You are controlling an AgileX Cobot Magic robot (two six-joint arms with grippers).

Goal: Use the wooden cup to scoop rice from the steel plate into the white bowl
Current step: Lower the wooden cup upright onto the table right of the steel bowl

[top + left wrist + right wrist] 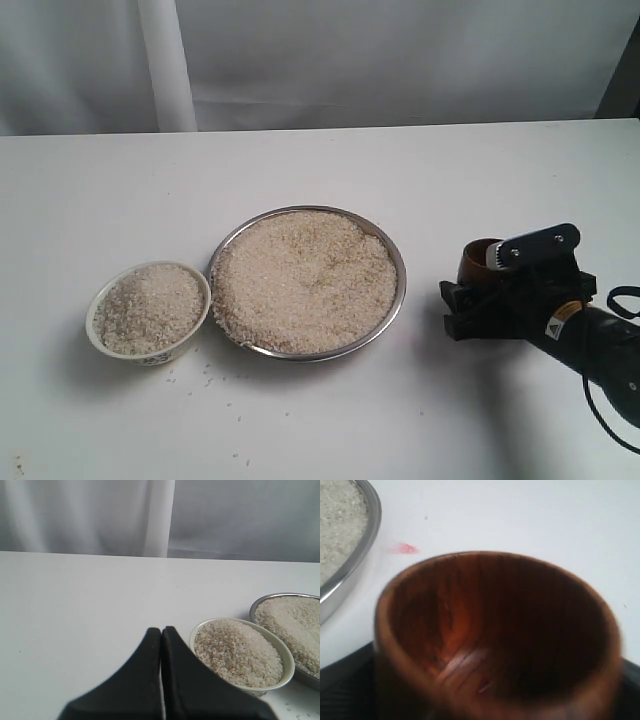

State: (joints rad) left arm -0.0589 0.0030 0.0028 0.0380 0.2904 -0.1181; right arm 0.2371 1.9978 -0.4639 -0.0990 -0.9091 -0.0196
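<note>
The steel plate (398, 290) sits mid-table, heaped with rice (305, 280). Touching its left side is the white bowl (95, 310), filled with rice to the brim. At the right the wooden cup (478, 262) stands upright on the table, empty and dark inside (490, 630). My right gripper (480, 300) is round it, one dark finger (345, 685) on each side; contact with the wood is hidden. The left gripper (161, 630) is shut with nothing in it, well above the table just left of the bowl (285, 655), out of the exterior view.
Stray grains (215, 380) lie on the white table in front of the bowl and plate. A small red mark (404, 548) is on the table between cup and plate rim (367, 535). A black cable (625, 300) loops off the right arm. A grey curtain hangs behind.
</note>
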